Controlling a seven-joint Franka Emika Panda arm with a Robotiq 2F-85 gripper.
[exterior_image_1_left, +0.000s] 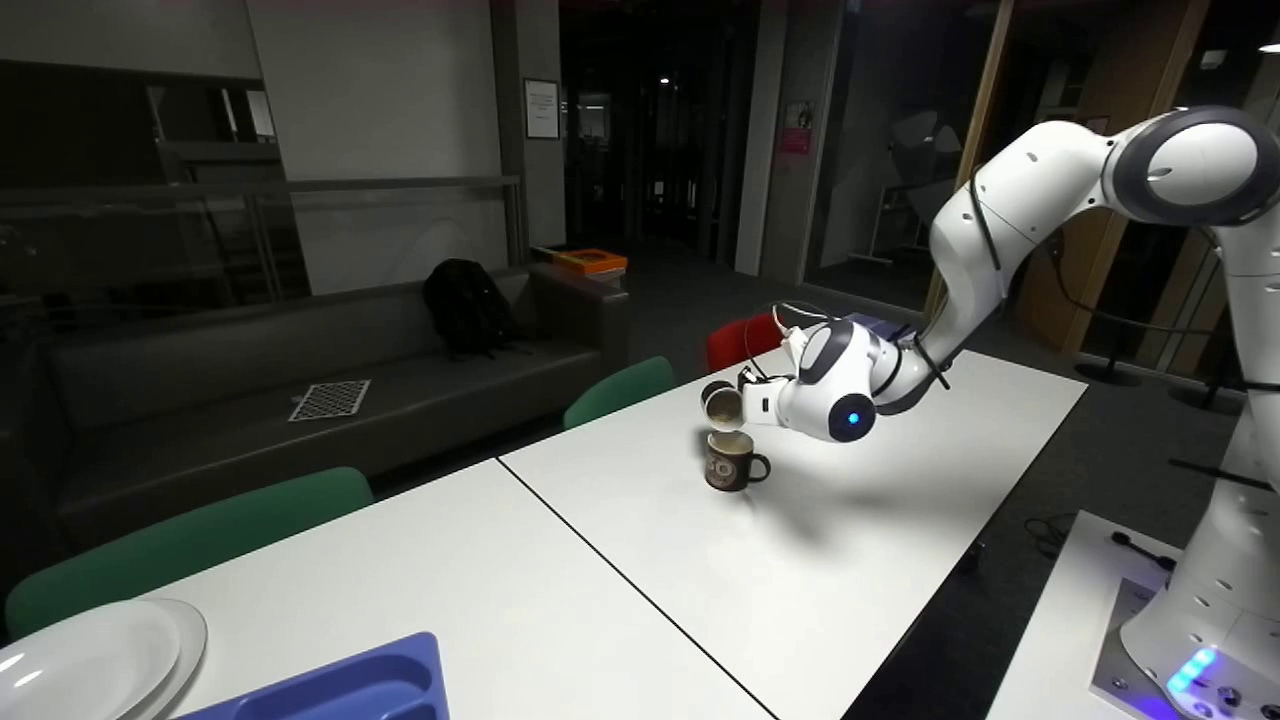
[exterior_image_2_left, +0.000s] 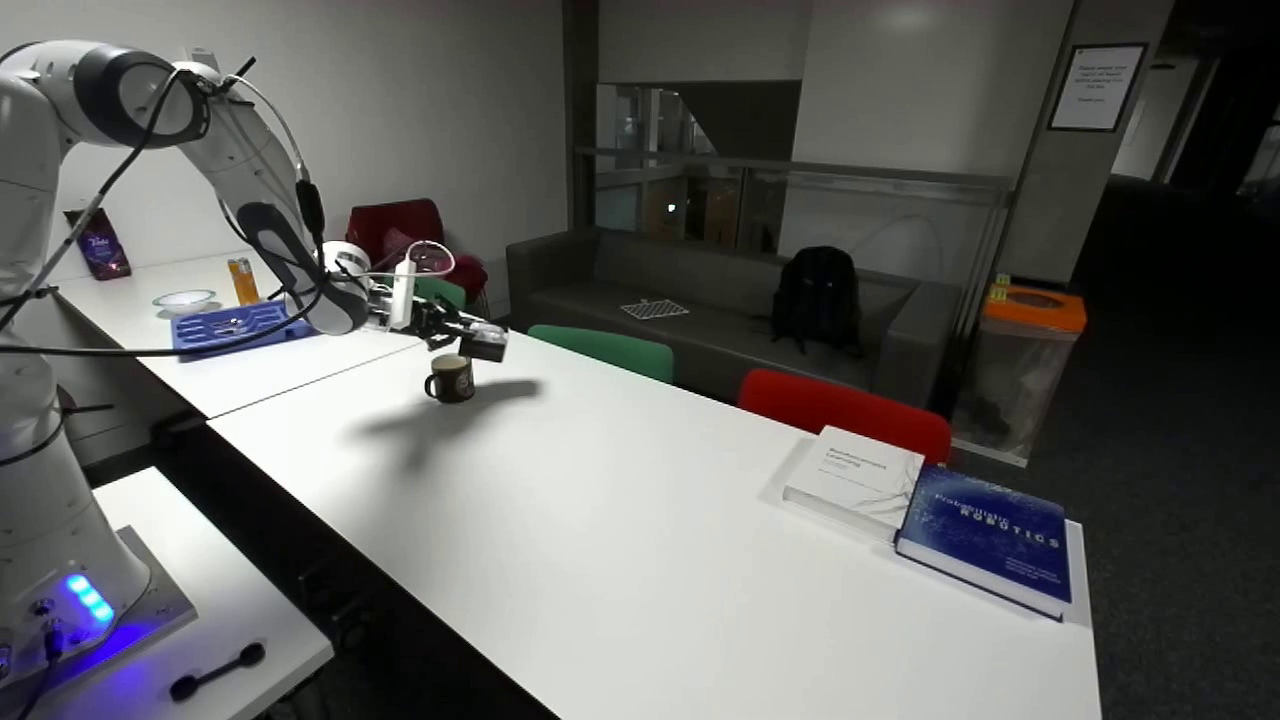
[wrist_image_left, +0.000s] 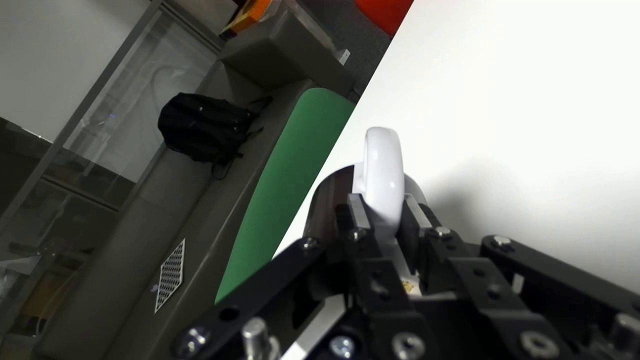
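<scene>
Gripper (wrist_image_left: 386, 215) clamped on a white handle (wrist_image_left: 384, 170), the held mug (wrist_image_left: 327, 205) tilted right above the standing mug (exterior_image_1_left: 727, 467)!
Wrist view: two fingers (wrist_image_left: 359, 212) squeeze that handle, one on either side, the held mug's dark body just beyond; a green chair (wrist_image_left: 292, 175) shows along the table (wrist_image_left: 525, 75) edge, a black backpack (wrist_image_left: 207, 127) on the sofa (wrist_image_left: 165, 210). Into an exterior view, and there's the held mug over on its side, mouth towards the camera; below it the standing mug sits upright on the table, its handle out to the right, and whether the rims touch, I can't tell! White plates (exterior_image_1_left: 95, 665) and a blue tray (exterior_image_1_left: 425, 665) lie close together, low on the left. In an exterior view, the pair shows small, held mug just above the standing mug, with a white book (exterior_image_2_left: 860, 475) and a blue book (exterior_image_2_left: 985, 540) side by side towards the right.
</scene>
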